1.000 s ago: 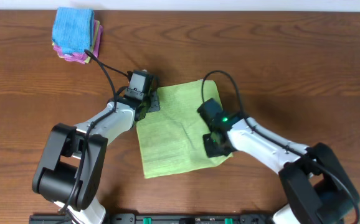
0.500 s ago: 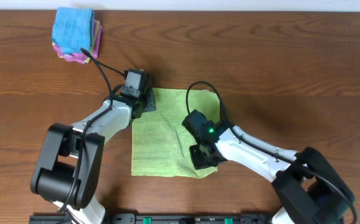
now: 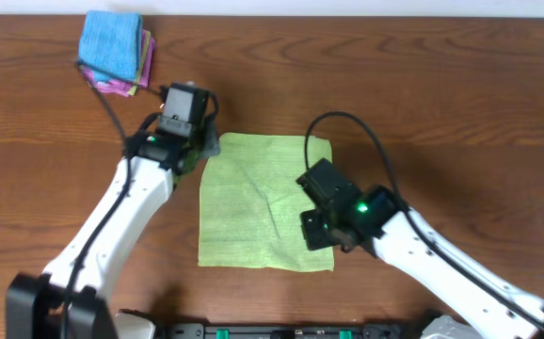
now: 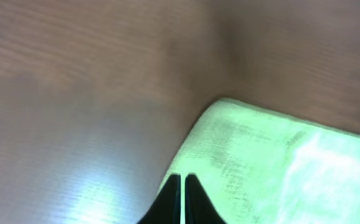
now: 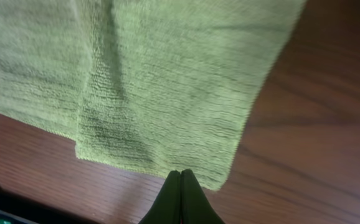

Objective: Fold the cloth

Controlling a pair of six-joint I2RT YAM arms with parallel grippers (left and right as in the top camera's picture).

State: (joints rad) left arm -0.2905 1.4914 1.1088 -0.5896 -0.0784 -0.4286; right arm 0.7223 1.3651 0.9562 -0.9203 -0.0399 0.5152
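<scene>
Mostly flat lime-green cloth [image 3: 248, 217]

Overhead looking straight down on the table [image 3: 441, 94], both wrist views close above the cloth [image 3: 253, 198], shared with overhead

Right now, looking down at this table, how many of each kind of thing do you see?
Lime-green cloth, spread flat: 1
Pile of folded cloths, blue on top: 1
Robot claws, both shut: 2 (left claw, right claw)
Total: 4
</scene>
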